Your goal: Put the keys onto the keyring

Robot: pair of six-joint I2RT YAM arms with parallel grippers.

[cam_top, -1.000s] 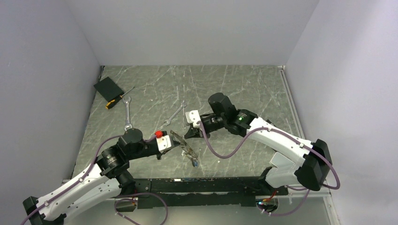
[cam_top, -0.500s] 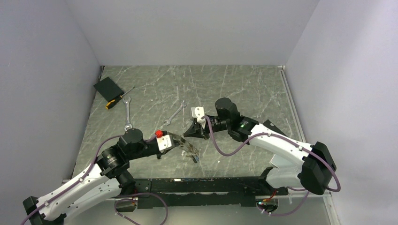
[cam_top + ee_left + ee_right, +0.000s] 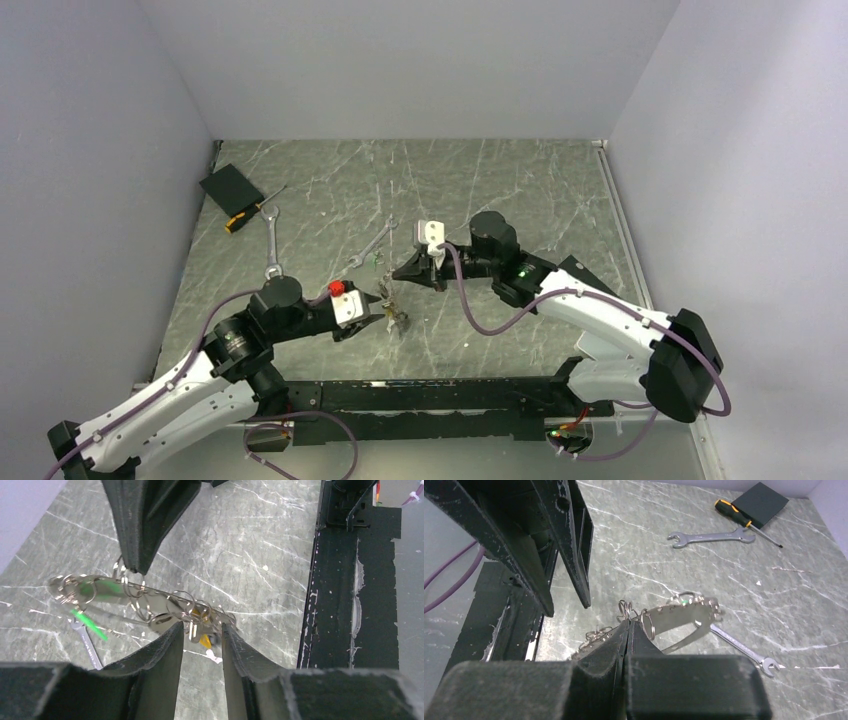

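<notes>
keyring (image 3: 165, 602): thin silvery metal, shiny, small linked loops seen.
keys (image 3: 204, 640): yellow and green heads, plastic-looking; blurred, finish not made out.
table (image 3: 520, 190): grey-green marbled sheet, smooth, faint sheen, white scratches noted.
spanners (image 3: 711, 537): bare silver metal, satin gloss.
screwdriver (image 3: 736, 514): black and orange plastic handle, thin metal shaft.
pad (image 3: 760, 502): black, matt; material not made out.
left gripper (image 3: 201, 627) fingers (image 3: 150, 675): black, matt, fine-grained.
right gripper (image 3: 629, 622) fingers (image 3: 599, 665): black, matt, grainy.
cables (image 3: 480, 325): purple, smooth sheath.
</notes>
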